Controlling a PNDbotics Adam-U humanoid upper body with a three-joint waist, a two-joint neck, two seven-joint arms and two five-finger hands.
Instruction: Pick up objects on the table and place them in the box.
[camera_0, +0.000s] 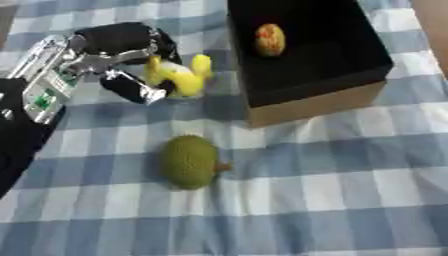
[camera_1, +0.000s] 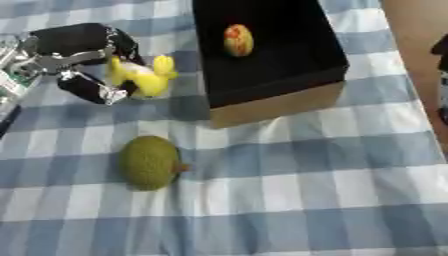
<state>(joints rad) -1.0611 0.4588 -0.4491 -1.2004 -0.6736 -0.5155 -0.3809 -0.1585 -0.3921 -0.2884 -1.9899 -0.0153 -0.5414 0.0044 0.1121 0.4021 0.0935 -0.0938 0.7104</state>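
Closest to me, a green oval fruit (camera_0: 189, 161) lies on the checked cloth (camera_0: 350, 200). Beyond it, my left hand (camera_0: 122, 55) curls around a yellow toy (camera_0: 181, 76), just left of the black box (camera_0: 350, 95) holding an orange-yellow fruit (camera_0: 270, 39).

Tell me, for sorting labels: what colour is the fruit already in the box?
Orange-red with yellow patches, clearest in the left eye view.

Bare checked cloth (camera_0: 350, 190) lies open; the box (camera_0: 315, 102) wall blocks rightward.
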